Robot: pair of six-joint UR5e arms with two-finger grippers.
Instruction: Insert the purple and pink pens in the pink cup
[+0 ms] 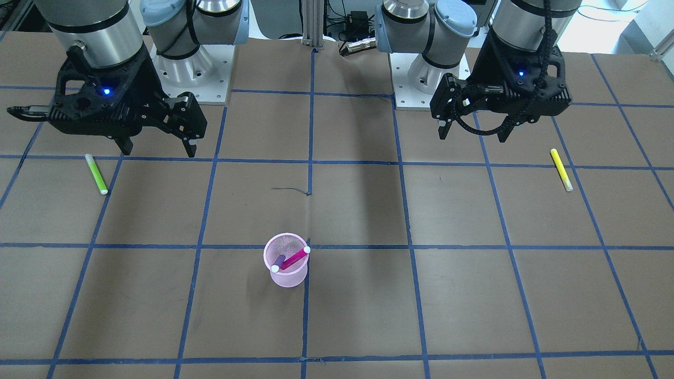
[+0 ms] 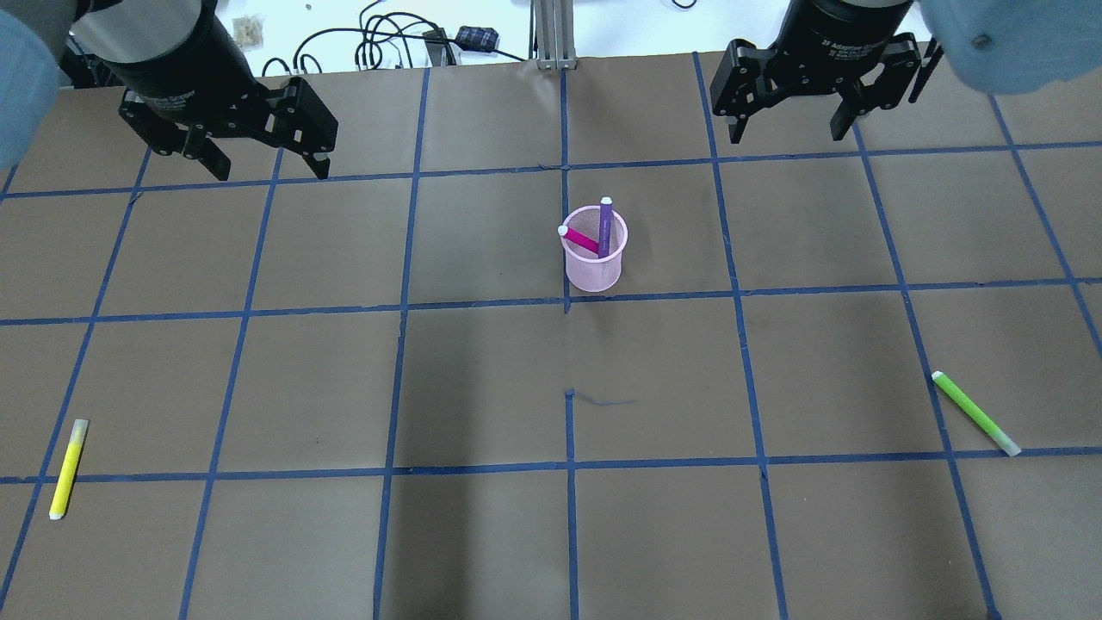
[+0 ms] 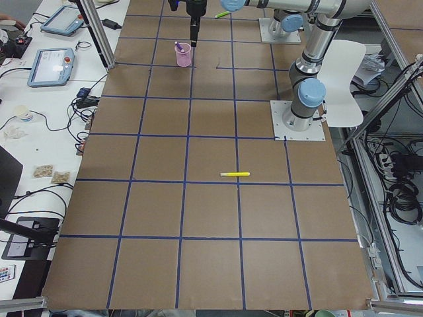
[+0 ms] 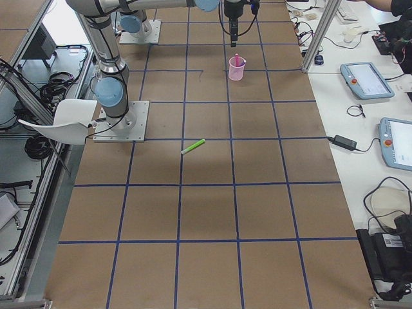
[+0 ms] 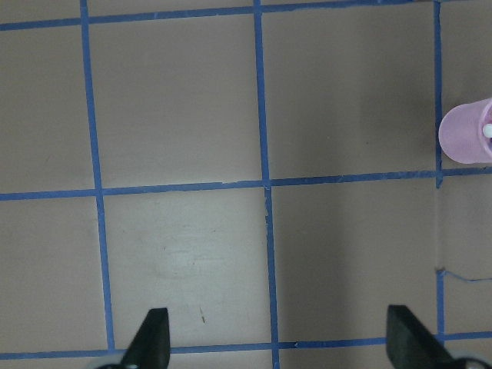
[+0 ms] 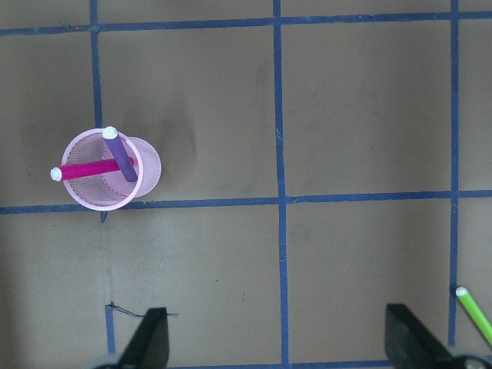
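The pink cup stands upright near the middle of the desk, toward its far side from the robot. Both task pens are inside it. The purple pen and the pink pen are longer than the cup is deep, so each leans on the rim with its white cap sticking out. The two cross inside the mesh wall.

The left tool hangs high over the desk to the cup's left, its fingers spread wide and nothing between them. The right tool does the same on the cup's right, also open and empty. Judging by this, the insertion looks finished, and the arms are parked well apart from the cup so that neither can knock it.

A yellow pen lies flat on the near left of the desk and a green pen on the near right. Neither belongs to the task, which would explain why they lie untouched.
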